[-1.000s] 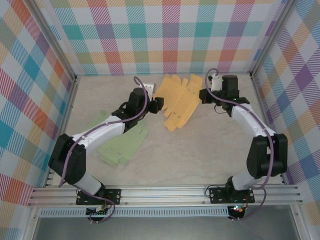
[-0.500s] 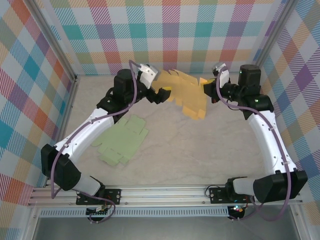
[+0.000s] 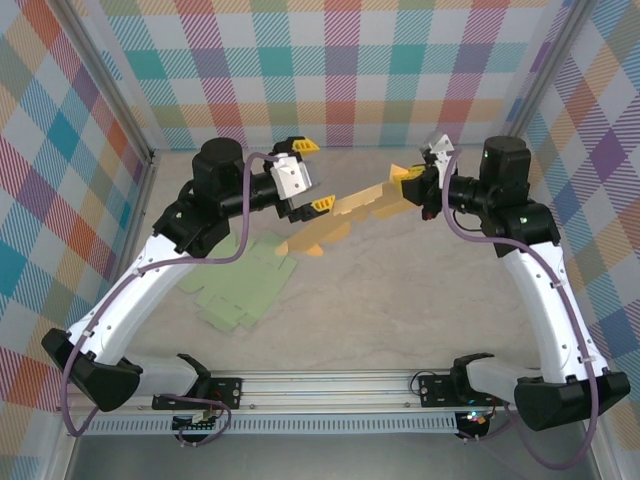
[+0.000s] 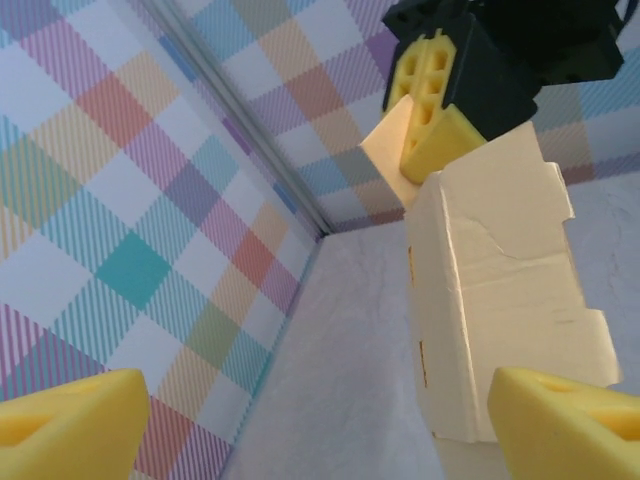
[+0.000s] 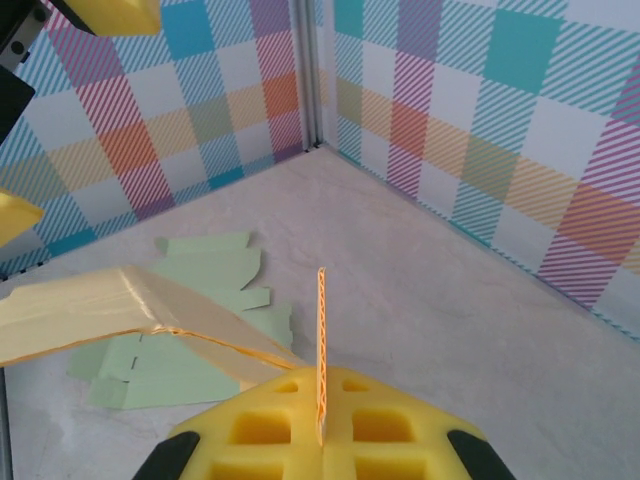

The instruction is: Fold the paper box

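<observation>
My right pincer (image 3: 415, 185) is pinching the flat yellow cardboard box blank (image 3: 340, 218) mid-air; left pincer (image 3: 312, 176) spread wide, blank's held end ahead.

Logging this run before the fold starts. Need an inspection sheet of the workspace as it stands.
Surface: marbled tabletop, no spills seen.
Job's things: yellow box blank, creased along a fold, held off the table between the two arms.
Clutter: green blank lying flat beneath the left arm.
Grippers: right tool shut on the yellow box blank's edge. Left tool open, facing its held end; contact cannot be told.
Cables: purple cables run along both arms, the left one hanging in a loose loop.
Surroundings: plaid walls on three sides, aluminium rail at the near edge.
</observation>
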Robot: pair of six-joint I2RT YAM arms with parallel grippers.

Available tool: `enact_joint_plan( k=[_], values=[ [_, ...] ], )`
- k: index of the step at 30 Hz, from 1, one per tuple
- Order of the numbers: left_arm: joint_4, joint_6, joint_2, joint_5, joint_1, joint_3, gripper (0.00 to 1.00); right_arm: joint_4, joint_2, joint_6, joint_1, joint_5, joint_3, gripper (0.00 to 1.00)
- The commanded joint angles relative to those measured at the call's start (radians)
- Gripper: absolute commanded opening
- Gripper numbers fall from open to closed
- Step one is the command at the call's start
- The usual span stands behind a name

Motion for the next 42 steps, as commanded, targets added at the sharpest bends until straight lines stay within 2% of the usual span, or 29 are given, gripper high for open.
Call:
enact_joint_plan(
  k=[1, 9, 12, 17, 21, 23, 25, 27, 28, 31, 35, 37, 38, 39, 40, 42],
  values=[
    [-0.205, 0.102, 0.02, 0.028, -0.053, 0.073, 0.86, -0.022, -0.002, -0.012, 0.029, 0.05, -0.013, 0.0],
    [-0.298, 0.094, 0.022, -0.1, -0.179, 0.059, 0.91, -0.081, 0.034, -0.042, 0.102, 0.23, 0.009, 0.0],
    [-0.272, 0.09, 0.04, -0.178, -0.203, 0.049, 0.91, -0.11, 0.055, -0.059, 0.135, 0.265, 0.03, 0.0],
    [-0.216, 0.04, 0.134, -0.4, -0.223, 0.097, 0.83, -0.1, 0.061, -0.069, 0.172, 0.284, 0.029, 0.0],
    [-0.224, 0.028, 0.178, -0.437, -0.226, 0.116, 0.79, -0.095, 0.062, -0.073, 0.184, 0.301, 0.024, 0.0],
    [-0.177, 0.021, 0.177, -0.461, -0.227, 0.089, 0.77, -0.095, 0.064, -0.076, 0.187, 0.308, 0.024, 0.0],
    [-0.122, 0.017, 0.172, -0.503, -0.228, 0.062, 0.68, -0.096, 0.064, -0.079, 0.189, 0.309, 0.023, 0.0],
    [-0.097, 0.017, 0.169, -0.528, -0.227, 0.053, 0.52, -0.096, 0.065, -0.081, 0.191, 0.309, 0.021, 0.0],
    [-0.092, 0.018, 0.167, -0.528, -0.227, 0.053, 0.45, -0.097, 0.066, -0.083, 0.191, 0.311, 0.021, 0.0],
    [-0.093, 0.016, 0.153, -0.501, -0.226, 0.048, 0.34, -0.098, 0.073, -0.084, 0.192, 0.316, 0.017, 0.0],
    [-0.082, 0.006, 0.131, -0.498, -0.227, 0.028, 0.08, -0.096, 0.078, -0.079, 0.194, 0.326, 0.007, 0.0],
    [-0.067, 0.007, 0.12, -0.506, -0.226, 0.008, 0.0, -0.086, 0.071, -0.072, 0.194, 0.33, -0.004, 0.07],
    [-0.054, 0.007, 0.113, -0.506, -0.225, -0.01, 0.0, -0.077, 0.065, -0.068, 0.195, 0.332, -0.016, 0.12],
    [-0.048, 0.006, 0.105, -0.498, -0.22, -0.022, 0.0, -0.068, 0.058, -0.063, 0.194, 0.335, -0.027, 0.19],
    [-0.039, -0.001, 0.091, -0.481, -0.213, -0.037, 0.0, -0.052, 0.049, -0.055, 0.193, 0.34, -0.041, 0.32],
    [-0.008, -0.031, 0.063, -0.436, -0.183, -0.072, 0.0, -0.017, 0.021, -0.046, 0.193, 0.352, -0.087, 0.46]
  ],
)
